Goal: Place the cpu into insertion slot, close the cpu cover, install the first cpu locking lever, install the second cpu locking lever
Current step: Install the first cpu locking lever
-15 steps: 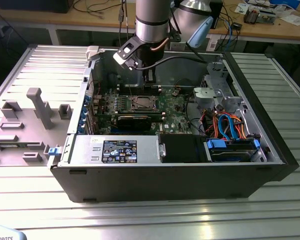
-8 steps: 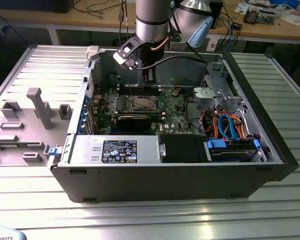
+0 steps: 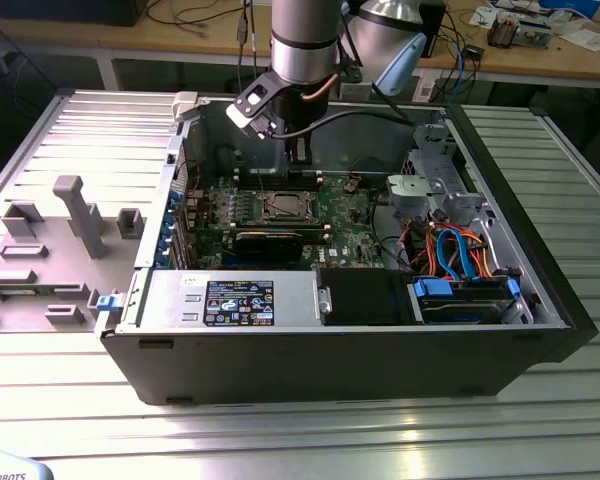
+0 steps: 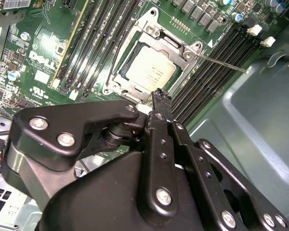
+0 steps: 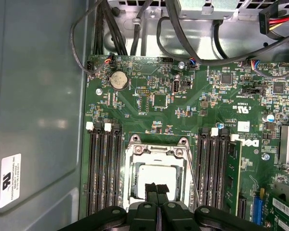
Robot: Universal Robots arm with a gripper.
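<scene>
The cpu [image 5: 156, 174] [image 4: 151, 69] lies flat in the insertion slot [image 3: 285, 207] on the green motherboard, its silver-grey top showing. The cpu cover [image 5: 135, 155] [image 4: 179, 44], a silvery frame plate, lies down around it with the chip showing through its window. One thin locking lever [image 4: 221, 63] [image 5: 195, 183] runs along one side of the socket, and its free end sticks out over the memory slots. My gripper [image 5: 156, 189] [image 4: 159, 96] [image 3: 298, 160] hangs just above the socket's edge. Its black fingers are shut together with nothing between them.
Black memory slots [image 5: 102, 168] [image 5: 213, 163] flank the socket. A long black expansion card [image 3: 268, 243] sits nearer the case front, with the power supply [image 3: 230, 300] beyond it. The drive cage and blue and orange cables [image 3: 460, 255] fill the exterior view's right. Grey case walls [image 5: 38, 106] enclose the board.
</scene>
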